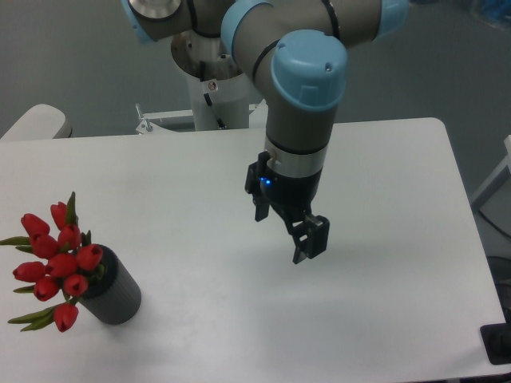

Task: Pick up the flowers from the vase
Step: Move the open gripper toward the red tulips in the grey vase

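A bunch of red closed tulip buds with green pointed leaves [57,263] is seen at about 8 o'clock in the picture, near the left edge of the white table [160,183]. The stems are held in a short dark grey ribbed round vase [116,297], which is stood upright on the table. The buds are leaned out to the left, over the side of the vase, and some green leaf tips are pointed past the left edge of the picture.

Near the middle of the picture, a little toward 3 o'clock, a grey robot arm with pale blue round caps [307,88] is seen reaching down from 12 o'clock. A small blue light is shown on its black wrist. At its end a black two-finger gripper [297,239] is hung above the table, well apart from the tulips and the vase. Nothing is held in it. The two fingers are seen with a clear gap between them, so it can be told that the jaws are apart
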Tool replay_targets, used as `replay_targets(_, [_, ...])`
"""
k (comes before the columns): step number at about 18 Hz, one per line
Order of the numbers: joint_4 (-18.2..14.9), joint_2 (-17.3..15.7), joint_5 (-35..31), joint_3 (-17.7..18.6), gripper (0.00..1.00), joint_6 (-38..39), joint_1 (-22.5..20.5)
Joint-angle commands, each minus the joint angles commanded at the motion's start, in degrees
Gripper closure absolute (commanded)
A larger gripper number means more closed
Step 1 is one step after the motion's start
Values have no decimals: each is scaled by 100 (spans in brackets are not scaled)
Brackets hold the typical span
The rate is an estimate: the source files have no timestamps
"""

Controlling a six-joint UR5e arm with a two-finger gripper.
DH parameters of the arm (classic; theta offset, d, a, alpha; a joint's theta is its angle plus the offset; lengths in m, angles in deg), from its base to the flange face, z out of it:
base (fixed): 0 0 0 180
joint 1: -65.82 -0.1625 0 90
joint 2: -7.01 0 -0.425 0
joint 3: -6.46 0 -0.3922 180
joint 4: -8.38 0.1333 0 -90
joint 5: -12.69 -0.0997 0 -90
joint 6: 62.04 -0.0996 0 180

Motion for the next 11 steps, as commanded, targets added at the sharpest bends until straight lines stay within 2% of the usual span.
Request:
replay_targets(6, [87, -26, 1467, 140, 0, 1011, -26])
replay_targets(8, [184, -52, 1916, 359, 0, 1178, -35])
replay_targets(9, [315, -157, 2013, 517, 0, 1205, -26])
replay_targets(11, [884, -290, 2032, 930, 0, 1223, -9])
